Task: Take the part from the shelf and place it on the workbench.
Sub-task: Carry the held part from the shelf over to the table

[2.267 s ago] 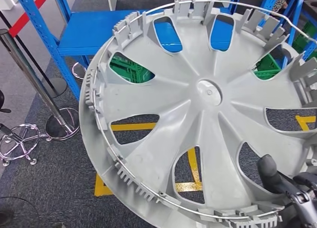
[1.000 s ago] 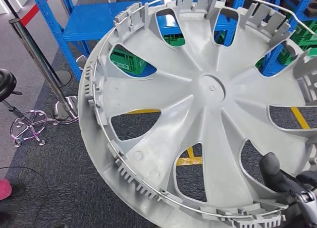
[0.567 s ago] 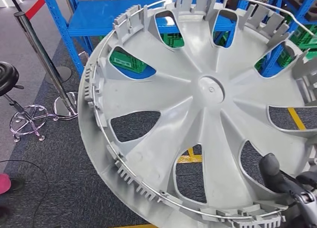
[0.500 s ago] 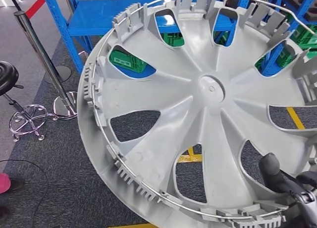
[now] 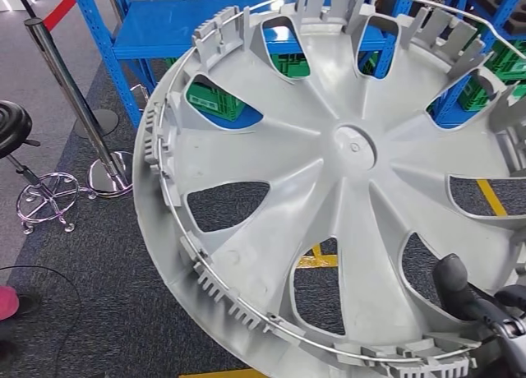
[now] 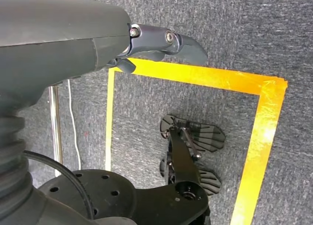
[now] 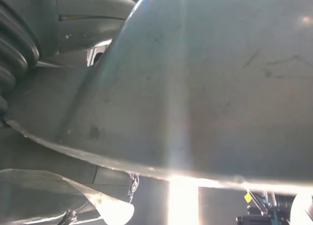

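Head view: the part, a grey wheel cover (image 5: 348, 181), is held up in the air above dark carpet floor (image 5: 93, 296), its ribbed inner face toward the camera. It carries a wire ring and clips around the rim. The disc is tilted, with its lower rim nearest the robot and its upper rim toward the blue shelf (image 5: 168, 29) behind. Being round, it has no long axis.

Surroundings: a chrome barrier post (image 5: 68, 99) and a black stool (image 5: 19, 140) stand at the left on the floor, well apart from the rim. Green crates (image 5: 217, 103) show through the spoke openings. Yellow floor tape (image 5: 316, 259) lies below the disc.

Right hand (image 5: 477, 308): at the lower right of the rim, thumb pressed on the inner face beside a spoke opening; it grips the cover's edge. Right wrist view shows the cover's outer face (image 7: 207, 88) close against the hand.

Left hand (image 6: 162, 41): hangs over the carpet, fingers extended and holding nothing.
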`<state>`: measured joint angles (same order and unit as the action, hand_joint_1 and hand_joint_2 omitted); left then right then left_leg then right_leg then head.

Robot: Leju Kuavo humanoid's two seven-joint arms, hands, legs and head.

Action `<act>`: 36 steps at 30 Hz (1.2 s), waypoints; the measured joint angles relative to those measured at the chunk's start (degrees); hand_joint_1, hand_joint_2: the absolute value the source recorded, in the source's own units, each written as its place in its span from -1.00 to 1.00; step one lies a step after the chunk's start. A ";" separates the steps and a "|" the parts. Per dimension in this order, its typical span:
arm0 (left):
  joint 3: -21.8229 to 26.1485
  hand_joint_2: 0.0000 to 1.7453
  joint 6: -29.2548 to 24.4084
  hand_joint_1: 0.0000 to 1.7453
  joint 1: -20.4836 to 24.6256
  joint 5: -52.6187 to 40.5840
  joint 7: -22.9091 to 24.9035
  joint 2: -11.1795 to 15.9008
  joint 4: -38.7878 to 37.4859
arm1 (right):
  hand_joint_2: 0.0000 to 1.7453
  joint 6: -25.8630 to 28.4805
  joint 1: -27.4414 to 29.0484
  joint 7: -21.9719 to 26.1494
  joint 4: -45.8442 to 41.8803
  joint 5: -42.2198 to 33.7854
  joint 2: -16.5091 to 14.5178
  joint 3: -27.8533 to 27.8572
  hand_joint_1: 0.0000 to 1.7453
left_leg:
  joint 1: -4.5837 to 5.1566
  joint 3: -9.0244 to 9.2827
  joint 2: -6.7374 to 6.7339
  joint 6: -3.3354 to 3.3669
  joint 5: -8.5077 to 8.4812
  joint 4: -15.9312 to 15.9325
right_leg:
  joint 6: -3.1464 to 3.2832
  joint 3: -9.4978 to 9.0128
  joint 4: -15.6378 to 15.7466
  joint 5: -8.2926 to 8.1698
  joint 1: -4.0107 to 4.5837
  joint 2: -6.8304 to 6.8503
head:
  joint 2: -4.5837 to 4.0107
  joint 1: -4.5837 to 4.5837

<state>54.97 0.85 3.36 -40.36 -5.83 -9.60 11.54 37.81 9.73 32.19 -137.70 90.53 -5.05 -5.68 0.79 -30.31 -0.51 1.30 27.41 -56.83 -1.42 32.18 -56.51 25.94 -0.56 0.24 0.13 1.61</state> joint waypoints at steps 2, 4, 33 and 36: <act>0.00 1.00 -0.01 -1.00 0.00 -0.11 0.04 0.01 0.00 | 1.00 0.00 0.04 0.03 0.00 0.00 -0.10 0.01 1.00 | -0.03 -0.01 0.00 -0.03 -0.02 0.00 | 0.00 0.02 -0.02 0.00 0.01 0.00 | 0.00 -0.01; 0.01 1.00 0.00 -1.00 0.00 -0.27 0.09 0.02 0.00 | 1.00 0.00 0.05 0.08 -0.01 0.00 -0.32 0.02 1.00 | -0.06 -0.03 0.00 -0.07 -0.05 0.00 | 0.00 0.05 -0.04 0.00 0.02 0.00 | 0.00 0.00; 0.02 1.00 -0.66 -1.00 0.09 -1.82 1.05 0.95 0.02 | 1.00 0.00 -0.30 -0.68 -0.34 -0.24 -2.65 -0.05 1.00 | -1.25 -2.54 -2.05 -2.33 3.25 -5.40 | 0.94 0.21 -2.06 1.88 -0.49 0.32 | 0.00 0.14; 0.02 1.00 -0.67 -1.00 -0.04 -1.82 1.04 0.93 0.02 | 1.00 0.00 -0.26 -0.55 -0.35 -0.22 -2.71 -0.04 1.00 | -1.29 -6.87 -0.44 -2.41 8.47 -16.04 | 1.50 0.69 -2.08 1.55 -0.23 -1.33 | 0.00 0.09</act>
<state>54.99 0.17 3.32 -42.18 -4.79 -8.66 11.56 37.81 9.47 31.64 -138.05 90.31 -7.76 -5.72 -0.51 -37.17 -0.94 -1.12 35.88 -72.87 0.08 32.88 -58.58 27.50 -0.79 -1.09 0.13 1.70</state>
